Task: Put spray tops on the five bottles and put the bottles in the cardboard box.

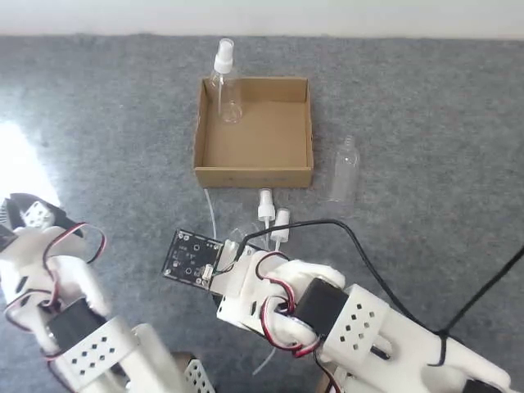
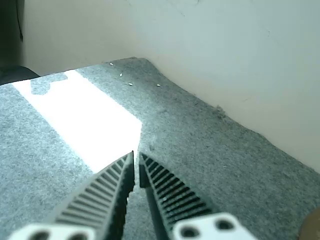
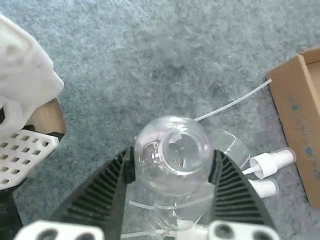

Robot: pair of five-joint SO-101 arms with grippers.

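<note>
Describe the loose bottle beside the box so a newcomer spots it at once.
Start at the cardboard box on the grey carpet. Just off its right wall in the high view, apart from it, stands a clear bottle. Unlike the bottle in the box, its neck is bare.

Capped bottle (image 1: 227, 86) in the cardboard box's (image 1: 254, 176) far-left corner, open bottle (image 1: 345, 168) right of the box. Two spray tops (image 1: 273, 214) just nearer, beside the right gripper's (image 3: 172, 161) held bottle (image 3: 172, 147).

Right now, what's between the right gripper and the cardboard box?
Two white spray tops lie on the mat between the right gripper, closed on a clear bottle, and the cardboard box; the high view shows it.
</note>
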